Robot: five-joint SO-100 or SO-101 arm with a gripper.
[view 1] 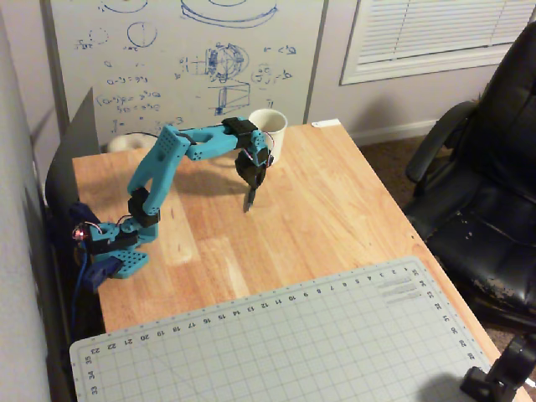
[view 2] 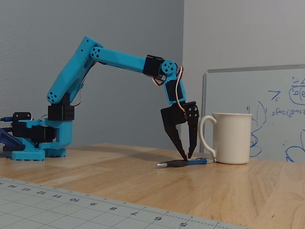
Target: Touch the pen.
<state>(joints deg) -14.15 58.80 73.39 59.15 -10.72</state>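
Note:
The pen point(view 2: 190, 162) is slim and dark with a silvery tip. It lies flat on the wooden table point(view 2: 143, 181), one end against the foot of the cream mug point(view 2: 232, 138). My black gripper point(view 2: 187, 157) points straight down over the pen's middle, and its fingertips rest on the pen or a hair above it. The jaws narrow to a V and nearly meet at the tips, with nothing held between them. In the other fixed view the gripper point(view 1: 249, 204) hangs just in front of the mug point(view 1: 269, 131), and the pen's dark front end can be made out beneath it.
The blue arm's base point(view 1: 117, 251) sits at the table's left edge. A grey cutting mat point(view 1: 285, 343) covers the near end. A whiteboard point(view 1: 184, 59) stands behind the table, and a black office chair point(view 1: 486, 184) is at the right.

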